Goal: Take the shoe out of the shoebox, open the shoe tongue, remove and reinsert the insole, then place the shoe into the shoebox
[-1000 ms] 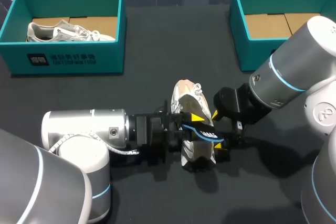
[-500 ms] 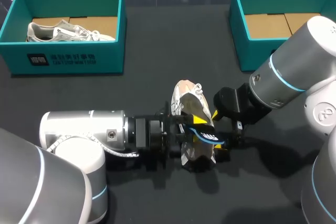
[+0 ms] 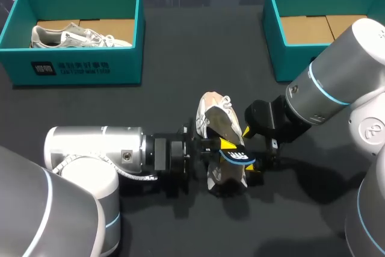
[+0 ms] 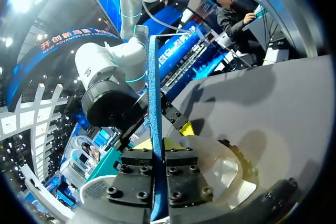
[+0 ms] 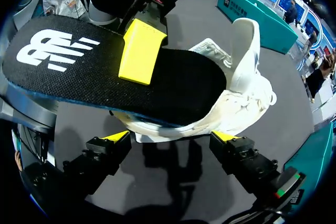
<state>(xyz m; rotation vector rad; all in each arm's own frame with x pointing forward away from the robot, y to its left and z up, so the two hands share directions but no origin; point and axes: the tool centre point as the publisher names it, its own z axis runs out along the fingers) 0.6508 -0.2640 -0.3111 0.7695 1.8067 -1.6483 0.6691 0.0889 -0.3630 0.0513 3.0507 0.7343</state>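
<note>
Left arm has eased back; insole drawn slightly farther out of the shoe.
Insole removal in hand, by my reading. Left tool clamped on the insole; right tool spread apart beside the shoe, mid-counter. Next: free the toe end, realign for reinsertion.

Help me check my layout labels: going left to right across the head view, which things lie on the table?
left shoebox, with the boxed shoe inside it → middle shoe → right shoebox
</note>
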